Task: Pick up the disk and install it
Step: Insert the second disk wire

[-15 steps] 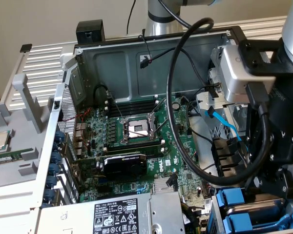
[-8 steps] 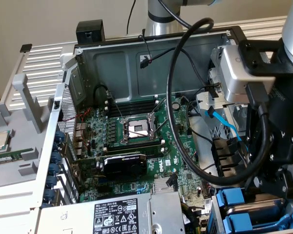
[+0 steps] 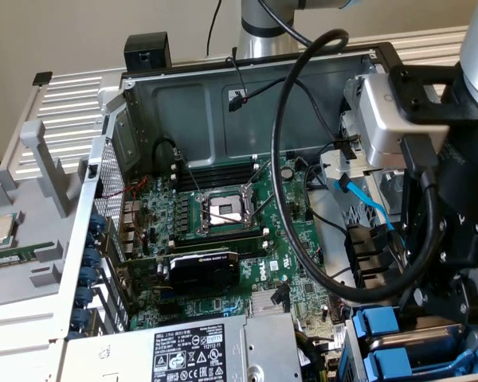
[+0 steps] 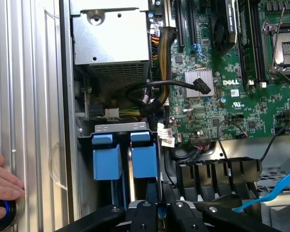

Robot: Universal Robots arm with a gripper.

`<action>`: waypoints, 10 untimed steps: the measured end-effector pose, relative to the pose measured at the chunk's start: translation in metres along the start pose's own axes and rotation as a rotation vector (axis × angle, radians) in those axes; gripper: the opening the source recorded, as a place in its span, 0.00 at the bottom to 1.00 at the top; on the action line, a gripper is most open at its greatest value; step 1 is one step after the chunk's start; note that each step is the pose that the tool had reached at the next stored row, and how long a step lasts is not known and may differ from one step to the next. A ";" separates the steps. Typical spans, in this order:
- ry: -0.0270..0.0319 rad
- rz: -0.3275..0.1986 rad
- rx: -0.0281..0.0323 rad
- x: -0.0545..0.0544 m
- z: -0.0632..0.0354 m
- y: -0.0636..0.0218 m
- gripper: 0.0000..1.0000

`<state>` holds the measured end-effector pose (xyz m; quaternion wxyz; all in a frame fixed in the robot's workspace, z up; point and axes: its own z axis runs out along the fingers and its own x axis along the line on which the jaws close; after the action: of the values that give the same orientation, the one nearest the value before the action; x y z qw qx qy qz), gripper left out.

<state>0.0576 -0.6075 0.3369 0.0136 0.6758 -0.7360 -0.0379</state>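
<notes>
The claw (image 4: pixel 157 212) hangs low over the drive bay at the corner of the computer case (image 3: pixel 223 87), and in the wrist view we see its black fingers (image 4: pixel 144 212) drawn close together around a thin strip of blue. That blue belongs to the frame of the disk (image 4: pixel 145 162), which stands on edge in the bay directly under the claw; the fingers pinch its near end, so the claw and the disk are touching. Beside it, in the same bay, stands a second blue carrier (image 4: pixel 106 154), just next to the first and free of the fingers. In the exterior view the arm's black wrist comes down at the case's corner on the exterior view's right, right above the blue frames (image 3: pixel 382 334) that show at the bottom edge there.

Past the bay, toward the middle of the case, lies the green main board (image 3: pixel 223 231) with its open processor socket (image 3: pixel 223 211). The grey power box (image 3: pixel 199 350) sits along the case's near edge in the exterior view, next to the drive bay. A thick black cable (image 3: pixel 283 159) loops from the arm over the board. Outside the case, on the ribbed metal table (image 4: pixel 34 96), a person's hand (image 4: pixel 2 176) rests at the edge.
</notes>
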 end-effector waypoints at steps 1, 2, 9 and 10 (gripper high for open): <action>0.0000 0.000 0.0000 0.000 0.0000 0.0000 0.17; 0.0000 0.001 0.0000 0.000 0.0000 0.0000 0.17; -0.0010 0.003 0.0004 0.000 0.0002 -0.0001 0.17; -0.0020 0.003 0.0006 0.000 0.0003 -0.0002 0.18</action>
<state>0.0579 -0.6074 0.3366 0.0127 0.6747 -0.7370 -0.0383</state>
